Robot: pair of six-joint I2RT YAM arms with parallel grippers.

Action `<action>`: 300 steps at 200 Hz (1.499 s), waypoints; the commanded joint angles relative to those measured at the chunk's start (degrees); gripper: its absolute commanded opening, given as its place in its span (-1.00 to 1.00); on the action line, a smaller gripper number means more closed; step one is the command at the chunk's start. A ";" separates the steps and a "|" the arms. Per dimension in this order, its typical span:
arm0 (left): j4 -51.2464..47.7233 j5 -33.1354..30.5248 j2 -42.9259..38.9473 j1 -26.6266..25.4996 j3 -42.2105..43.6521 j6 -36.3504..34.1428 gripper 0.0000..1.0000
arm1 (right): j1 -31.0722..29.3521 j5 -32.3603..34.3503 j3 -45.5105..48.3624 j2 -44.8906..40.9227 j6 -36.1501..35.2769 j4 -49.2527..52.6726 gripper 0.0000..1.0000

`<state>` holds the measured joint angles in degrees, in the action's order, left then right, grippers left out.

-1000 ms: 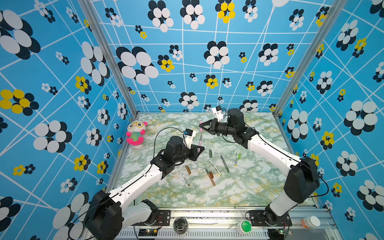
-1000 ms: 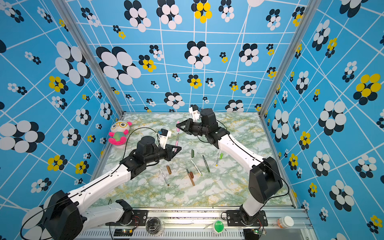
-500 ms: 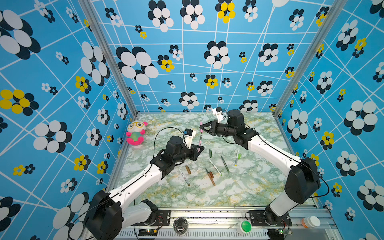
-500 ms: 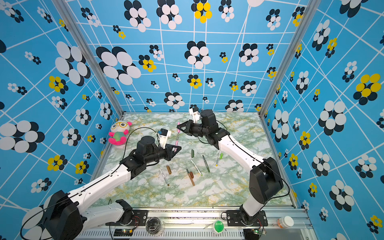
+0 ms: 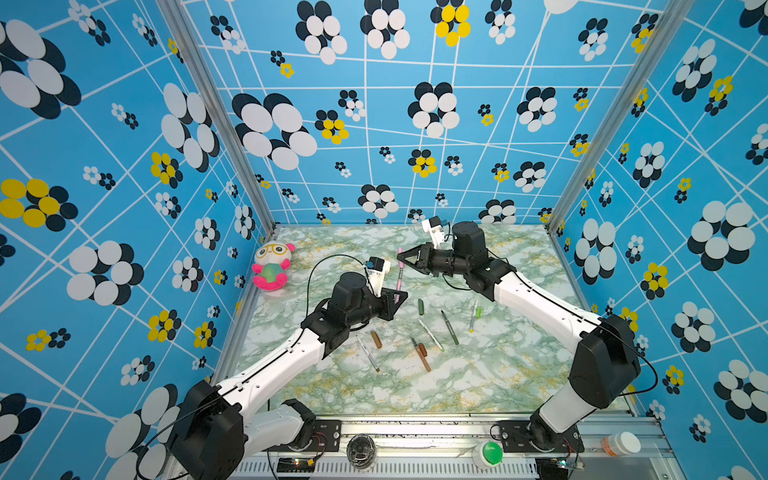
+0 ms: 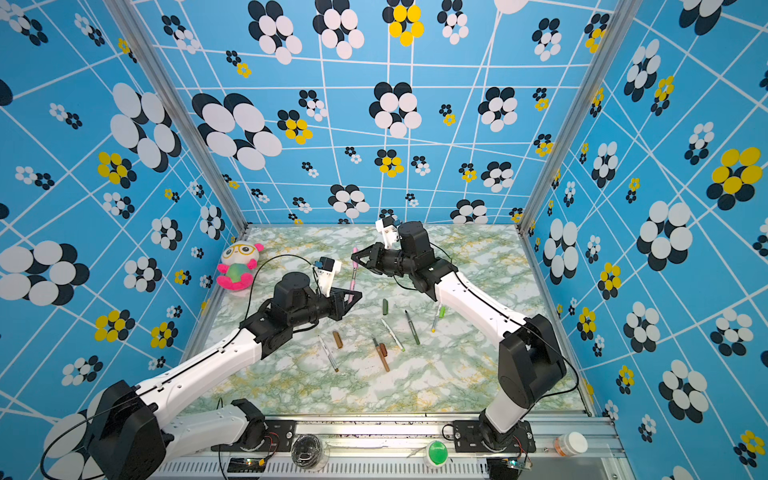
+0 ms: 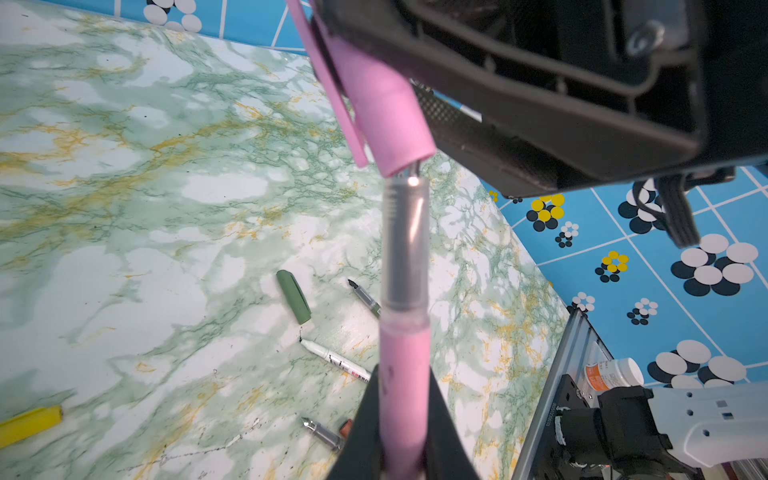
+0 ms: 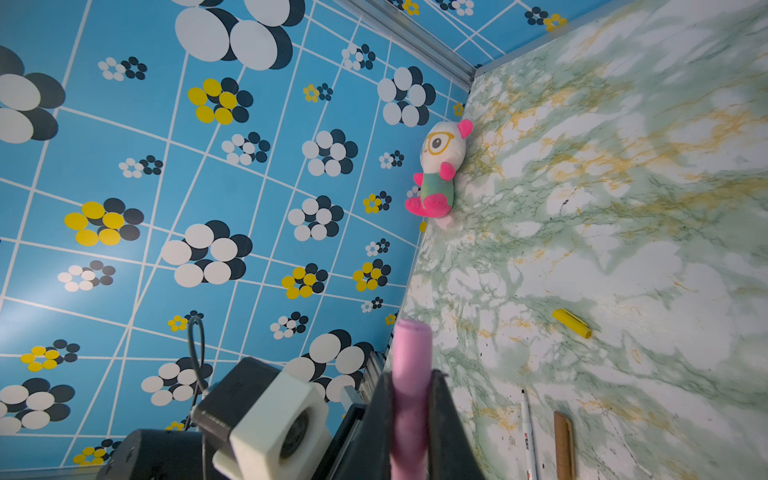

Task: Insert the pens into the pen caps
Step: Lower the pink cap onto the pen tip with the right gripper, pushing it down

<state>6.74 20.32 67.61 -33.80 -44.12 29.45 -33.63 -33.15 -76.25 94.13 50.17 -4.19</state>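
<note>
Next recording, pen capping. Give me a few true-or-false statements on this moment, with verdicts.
1. The left hand grips the pink pen. True.
2. The right hand is open and empty. False: it is shut on the pink cap.
3. The pink cap is fully seated. False: the pen's grey section shows bare below the cap's mouth.
4. A dark green cap lies loose on the table. True.
5. The plush toy lies among the loose pens. False: it sits apart, by the left wall.

Marble table (image 5: 519, 374) bears 5 pens (image 5: 449, 327), loose caps (image 5: 421, 306), plush toy (image 5: 270, 266).
</note>
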 commanded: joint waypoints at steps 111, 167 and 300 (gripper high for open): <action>8.72 -0.97 -0.49 -0.23 -2.38 7.55 -1.00 | -3.19 0.96 7.54 -2.84 -5.70 -9.98 -1.00; 12.93 -1.29 0.48 -0.24 -2.97 7.70 -1.00 | -3.72 1.66 8.78 -1.23 -3.80 -11.49 -1.00; 16.02 -1.54 3.09 -0.35 -5.06 6.33 -1.00 | -3.90 2.56 10.71 0.02 -1.14 -14.74 -1.00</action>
<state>15.38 19.22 70.81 -33.85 -44.86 39.42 -35.77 -27.16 -66.74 92.42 49.52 -23.64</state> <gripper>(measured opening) 0.135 0.138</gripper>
